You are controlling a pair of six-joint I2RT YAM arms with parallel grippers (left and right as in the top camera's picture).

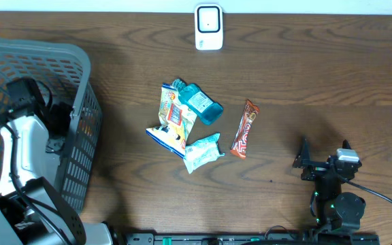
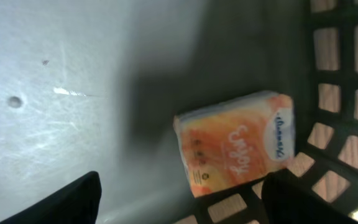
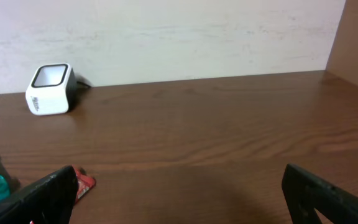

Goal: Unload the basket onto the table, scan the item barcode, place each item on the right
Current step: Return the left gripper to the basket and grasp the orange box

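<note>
At the left, the left gripper [image 2: 182, 186] hung inside the grey basket [image 1: 80, 75], fingers spread and holding nothing, with an orange tissue pack [image 2: 235, 143] lying flat on the basket floor beneath it, so I judged that item still to be picked up. Mid-table lay loose packets [image 1: 182, 129] and a chocolate bar [image 1: 245, 128], well apart from the white scanner [image 1: 208, 27] at the far edge; the next move called for lowering in the basket, closing on the tissue pack, and turning its barcode to the scanner. At the right, the right gripper [image 3: 179, 171] rested wide open, empty.
</note>
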